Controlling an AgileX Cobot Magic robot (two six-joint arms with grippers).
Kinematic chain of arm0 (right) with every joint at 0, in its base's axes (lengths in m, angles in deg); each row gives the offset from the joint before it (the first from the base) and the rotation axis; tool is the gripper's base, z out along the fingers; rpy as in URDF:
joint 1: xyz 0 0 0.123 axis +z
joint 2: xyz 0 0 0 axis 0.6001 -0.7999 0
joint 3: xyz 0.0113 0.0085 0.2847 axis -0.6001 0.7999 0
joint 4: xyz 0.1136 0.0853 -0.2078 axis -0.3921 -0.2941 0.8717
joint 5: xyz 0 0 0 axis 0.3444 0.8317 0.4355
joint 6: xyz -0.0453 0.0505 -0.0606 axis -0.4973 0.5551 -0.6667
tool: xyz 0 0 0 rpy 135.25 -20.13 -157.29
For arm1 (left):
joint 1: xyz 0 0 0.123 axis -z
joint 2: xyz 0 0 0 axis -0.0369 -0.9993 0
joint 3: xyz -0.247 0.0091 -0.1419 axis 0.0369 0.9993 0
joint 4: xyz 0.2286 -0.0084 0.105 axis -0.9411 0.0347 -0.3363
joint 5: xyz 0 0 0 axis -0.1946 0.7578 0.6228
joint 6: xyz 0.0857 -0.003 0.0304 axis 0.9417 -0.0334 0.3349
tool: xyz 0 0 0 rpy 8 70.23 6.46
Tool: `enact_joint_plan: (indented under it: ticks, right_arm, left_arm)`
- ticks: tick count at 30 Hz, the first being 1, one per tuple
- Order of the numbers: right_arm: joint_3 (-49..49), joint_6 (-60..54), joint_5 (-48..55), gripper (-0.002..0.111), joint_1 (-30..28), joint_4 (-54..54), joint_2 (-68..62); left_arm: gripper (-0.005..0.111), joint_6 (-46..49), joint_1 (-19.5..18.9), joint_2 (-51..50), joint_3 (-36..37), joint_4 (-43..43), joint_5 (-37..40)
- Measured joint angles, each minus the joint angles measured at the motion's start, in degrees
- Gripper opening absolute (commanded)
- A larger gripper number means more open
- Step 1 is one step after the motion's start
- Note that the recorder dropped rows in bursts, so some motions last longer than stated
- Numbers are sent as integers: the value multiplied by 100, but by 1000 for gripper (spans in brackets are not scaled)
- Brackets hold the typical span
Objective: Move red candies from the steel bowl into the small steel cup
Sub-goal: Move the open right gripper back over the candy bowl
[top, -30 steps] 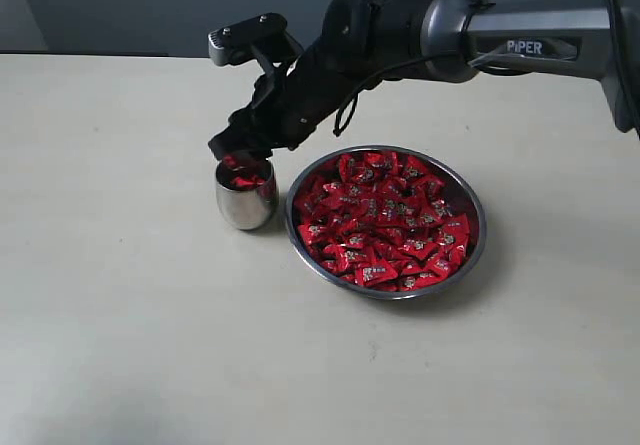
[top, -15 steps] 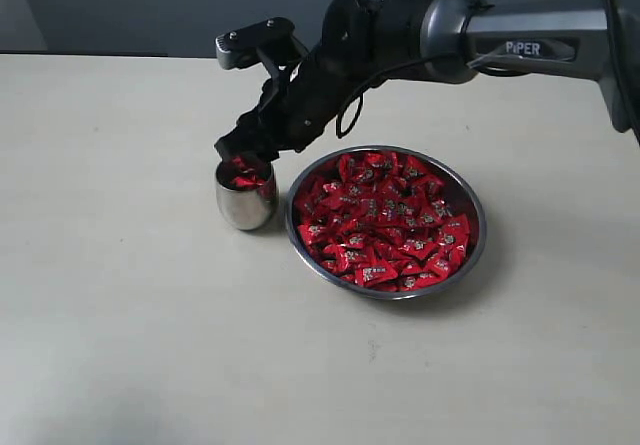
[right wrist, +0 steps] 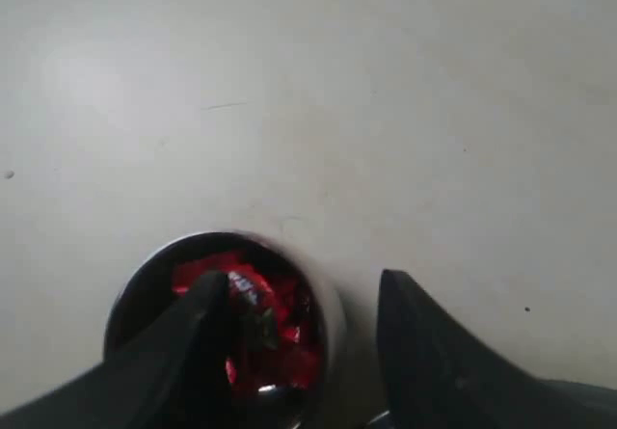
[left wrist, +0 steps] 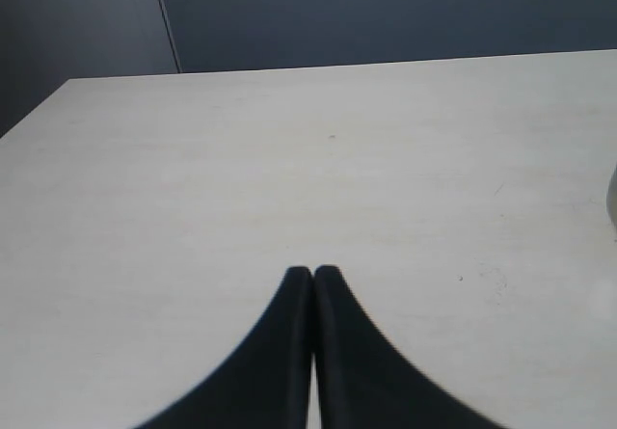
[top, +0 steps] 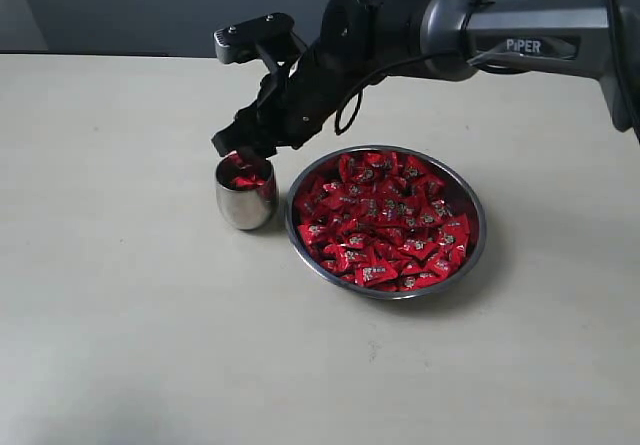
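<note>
The small steel cup stands left of the steel bowl, and several red candies lie inside it. The wide bowl is heaped with red candies. My right gripper hangs open just above the cup's mouth. In the right wrist view its fingers spread wide, one over the cup and one beside it, with the cup's candies below and nothing pinched between them. My left gripper is shut and empty over bare table; it does not show in the exterior view.
The pale table stretches round cup and bowl. The right arm reaches in from the right, above the bowl's far side. A dark wall runs behind the table's far edge.
The right gripper has stayed above the cup's mouth and open. Cup and bowl have not moved.
</note>
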Motion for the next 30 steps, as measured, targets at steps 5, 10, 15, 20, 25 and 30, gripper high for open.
enact_joint_plan:
  ticks: [5, 10, 15, 20, 25, 30]
  right_arm:
    - [0, -81, 68, 46, 0, 4, 0]
    - [-12, -46, 80, 46, 0, 206, 0]
    - [-15, -31, 94, 46, 0, 266, 0]
    - [-39, -24, 84, 46, 0, 372, 0]
    - [-85, 16, 275, 46, -25, 510, 30]
    - [-85, 313, 425, 41, -331, 545, 400]
  left_arm:
    - [0, 0, 0, 0, 0, 0, 0]
    - [0, 0, 0, 0, 0, 0, 0]
    - [0, 0, 0, 0, 0, 0, 0]
    - [0, 0, 0, 0, 0, 0, 0]
    - [0, 0, 0, 0, 0, 0, 0]
    - [0, 0, 0, 0, 0, 0, 0]
